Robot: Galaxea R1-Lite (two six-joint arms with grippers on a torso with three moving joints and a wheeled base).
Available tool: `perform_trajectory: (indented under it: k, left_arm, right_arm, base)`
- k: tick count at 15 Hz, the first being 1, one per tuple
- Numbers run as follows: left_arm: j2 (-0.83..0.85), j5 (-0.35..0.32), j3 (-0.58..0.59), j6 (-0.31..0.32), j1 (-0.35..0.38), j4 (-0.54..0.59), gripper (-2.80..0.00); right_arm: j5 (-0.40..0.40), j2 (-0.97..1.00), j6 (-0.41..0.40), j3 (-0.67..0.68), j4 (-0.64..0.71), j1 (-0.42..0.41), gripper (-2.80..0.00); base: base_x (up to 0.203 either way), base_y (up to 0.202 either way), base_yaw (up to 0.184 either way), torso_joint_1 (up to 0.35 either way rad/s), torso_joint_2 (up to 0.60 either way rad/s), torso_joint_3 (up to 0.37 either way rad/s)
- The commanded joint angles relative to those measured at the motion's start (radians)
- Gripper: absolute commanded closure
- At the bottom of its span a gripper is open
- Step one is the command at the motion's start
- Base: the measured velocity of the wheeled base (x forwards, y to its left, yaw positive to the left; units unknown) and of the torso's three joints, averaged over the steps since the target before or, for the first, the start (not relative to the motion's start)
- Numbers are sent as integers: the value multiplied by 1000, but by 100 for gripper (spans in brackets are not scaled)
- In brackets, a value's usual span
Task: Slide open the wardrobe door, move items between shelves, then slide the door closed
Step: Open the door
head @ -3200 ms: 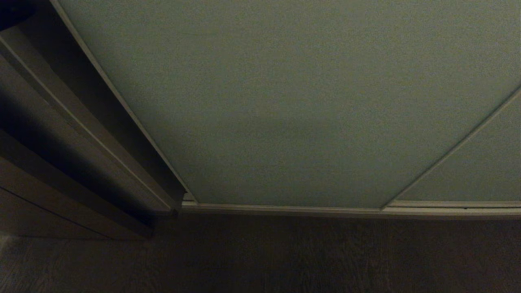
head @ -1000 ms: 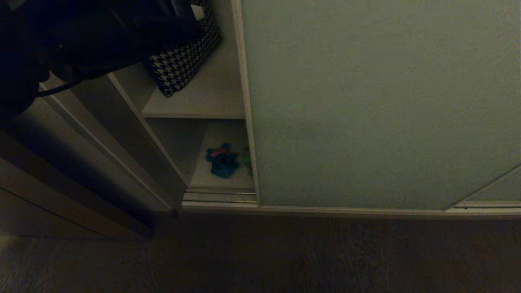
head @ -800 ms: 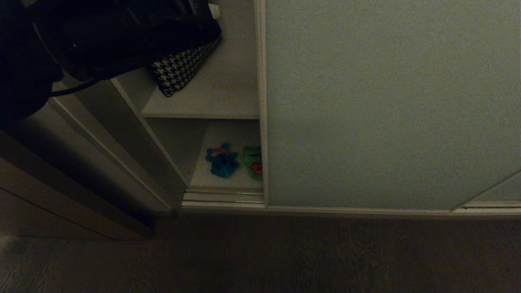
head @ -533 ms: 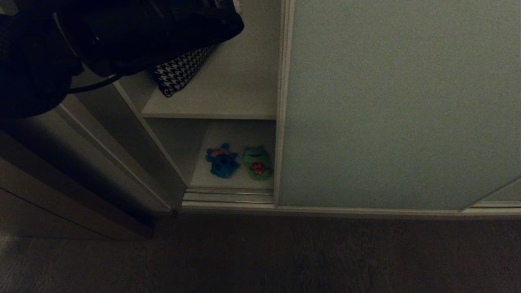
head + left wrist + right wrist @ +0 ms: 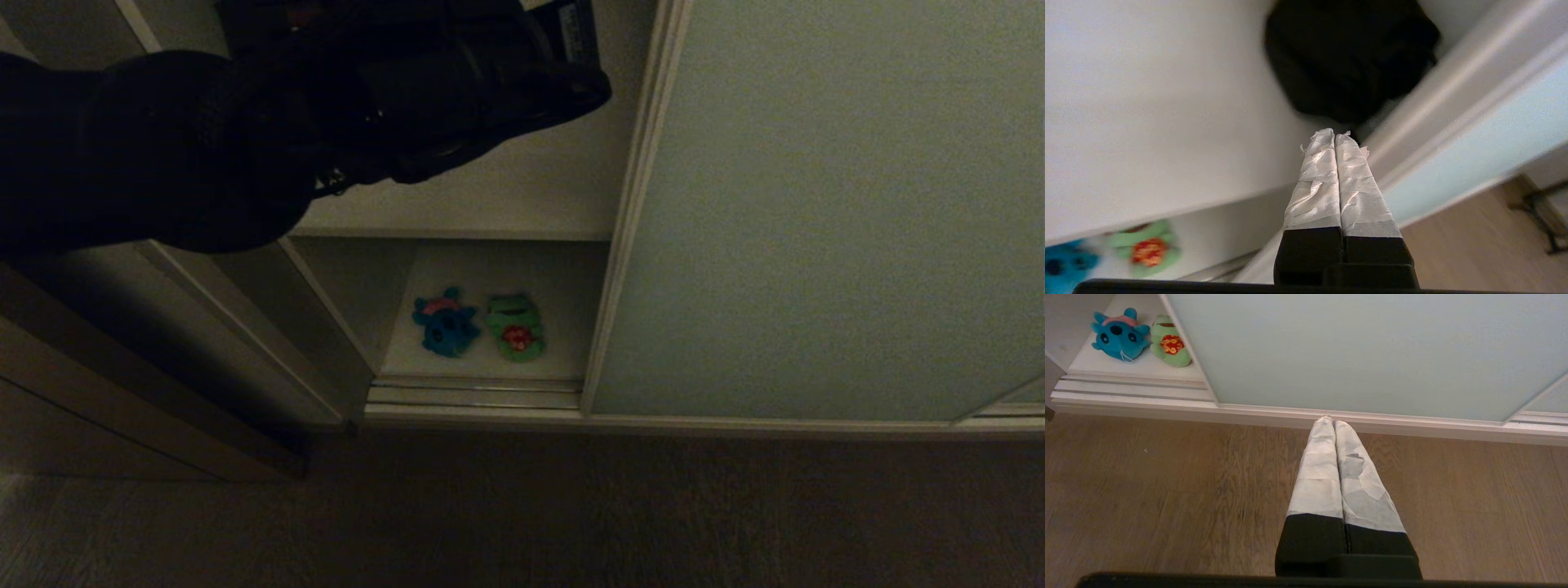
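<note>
Against the door edge, the pinched-closed left gripper should push level along the track (right gripper closed, idle over floor) until both toys on the lower shelf are fully exposed.

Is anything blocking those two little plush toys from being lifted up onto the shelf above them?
Nothing visible does. The blue toy and green toy lie uncovered on the lower shelf, clear of the door. The upper shelf has bare room.
</note>
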Motion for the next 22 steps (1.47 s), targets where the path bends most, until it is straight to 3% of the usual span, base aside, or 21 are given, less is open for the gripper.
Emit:
perform_trajectory:
  k: [1,9,14,17,20,22]
  left_arm:
    - [51,5,-30,-1,-35,-2,0]
    - [123,19,-90,14,-122,-2,0]
    - [10,82,-55,2,-94,20,0]
    - [-138,98,40,-4,71,106,0]
    - [-335,96,171,10,295,188,0]
    - [-512,64,323,15,468,244,0]
  right_arm:
    - [-1,-2,0,1,-1,0,0]
    - [0,-2,0,0,-1,0,0]
    - [0,-2,0,2,-1,0,0]
    - [0,-2,0,0,-1,0,0]
    - [-1,-2,0,0,-1,0,0]
    - [-1,-2,0,2,-1,0,0]
  base:
    - [0,0,0,0,0,0]
    - [0,0,0,0,0,0]
    - [0,0,0,0,0,0]
    - [0,0,0,0,0,0]
    - [0,0,0,0,0,0]
    - [0,0,0,0,0,0]
